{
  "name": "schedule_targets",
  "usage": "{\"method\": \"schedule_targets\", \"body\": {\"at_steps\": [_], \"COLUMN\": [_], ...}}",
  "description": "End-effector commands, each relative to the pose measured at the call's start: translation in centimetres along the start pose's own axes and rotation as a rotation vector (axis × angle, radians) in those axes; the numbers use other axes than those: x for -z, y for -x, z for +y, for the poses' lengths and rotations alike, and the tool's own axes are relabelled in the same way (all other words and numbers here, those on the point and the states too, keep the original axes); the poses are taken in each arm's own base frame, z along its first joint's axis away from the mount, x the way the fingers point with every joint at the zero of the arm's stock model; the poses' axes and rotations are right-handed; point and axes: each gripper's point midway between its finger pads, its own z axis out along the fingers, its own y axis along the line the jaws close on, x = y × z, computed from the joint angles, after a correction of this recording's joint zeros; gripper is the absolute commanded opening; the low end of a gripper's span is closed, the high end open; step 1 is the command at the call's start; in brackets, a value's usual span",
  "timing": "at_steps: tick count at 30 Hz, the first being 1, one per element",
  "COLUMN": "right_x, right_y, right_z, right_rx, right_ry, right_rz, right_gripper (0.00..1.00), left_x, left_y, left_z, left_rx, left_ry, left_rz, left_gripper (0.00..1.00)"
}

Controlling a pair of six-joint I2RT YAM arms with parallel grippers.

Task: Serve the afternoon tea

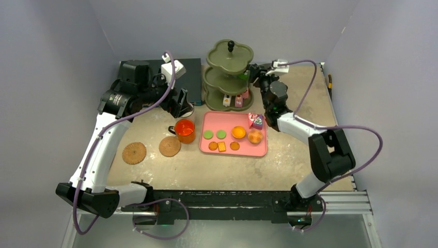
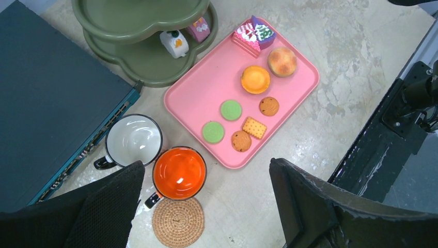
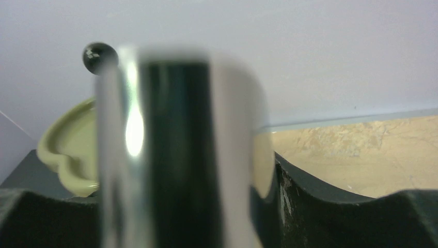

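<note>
The olive-green three-tier stand stands at the back, with small cakes on its bottom tier. The pink tray holds green biscuits, an orange tart, brown biscuits and pink cakes. The orange mug sits next to the white mug and touches a cork coaster. A second coaster lies further left. My left gripper is open and empty above the orange mug. My right gripper is beside the stand's middle tier, half open, with a blurred shiny white-and-dark object close to its camera.
The flat dark-blue box lies left of the stand, right behind the white mug. In the top view my left gripper hides the white mug. The table's right edge and rail run past the tray.
</note>
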Motion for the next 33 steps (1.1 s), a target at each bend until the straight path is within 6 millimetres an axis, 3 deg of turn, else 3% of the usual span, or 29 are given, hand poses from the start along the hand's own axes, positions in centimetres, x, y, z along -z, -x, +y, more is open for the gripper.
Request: {"method": "schedule_targets", "body": {"at_steps": [1,6,13,17,33], "right_x": [2.1,5.7,11.9,14.2,17.5], "right_y": [5.5,5.5,0.3,-1.7,-6.5], "right_z": [0.9,-0.7,-4.0,-5.4,-6.8], "right_rx": [-0.015,-0.029,-0.025,-0.033,-0.023], "right_ry": [0.038,0.001,-0.071,-0.101,-0.171], "right_rz": [-0.105,-0.084,0.091,0.151,0.345], "right_gripper": [0.59,0.60,0.59,0.59,0.55], "left_x": [0.4,0.6,0.7,0.6,0.5], "left_y": [1.2,1.4,1.4,1.5,1.3], "left_z": [-0.1,-0.2,-0.4,-0.5,-0.6], "left_rx": [-0.033,-0.029,-0.022,-0.015,-0.018], "left_ry": [-0.007,-0.007,-0.014,-0.020,-0.024], "left_rz": [-0.038,-0.045,-0.051,-0.055,-0.056], "left_gripper": [0.91,0.91,0.91,0.91,0.91]}}
